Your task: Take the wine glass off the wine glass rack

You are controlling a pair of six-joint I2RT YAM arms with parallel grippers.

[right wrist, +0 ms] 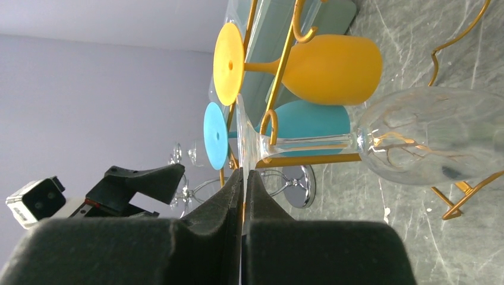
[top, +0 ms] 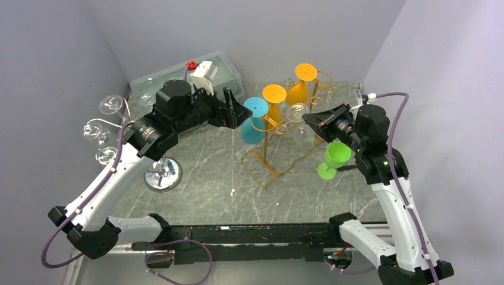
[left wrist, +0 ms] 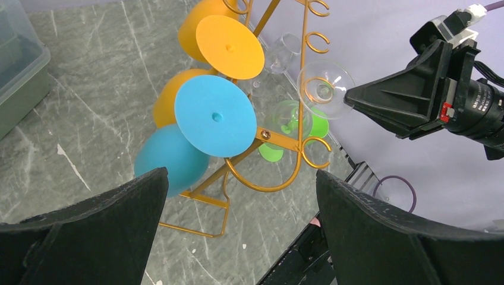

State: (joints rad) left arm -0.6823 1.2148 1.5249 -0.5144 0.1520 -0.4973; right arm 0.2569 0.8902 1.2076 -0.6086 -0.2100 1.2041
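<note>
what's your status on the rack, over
Right gripper shut on clear wine glass foot. Left gripper open, empty. Glass not yet off wine glass rack. Blue glass, orange glass hang close beside.

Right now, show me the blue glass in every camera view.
Top: blue glass centre, hanging from the gold rack.
Left wrist: blue glass centre-left, foot toward the camera.
Right wrist: blue glass centre, just above the clear glass.
Shared landmark: the gold rack.

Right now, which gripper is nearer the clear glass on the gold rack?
Right. Right gripper is shut on the foot of the clear glass; left gripper hangs open beside the blue glass.
</note>
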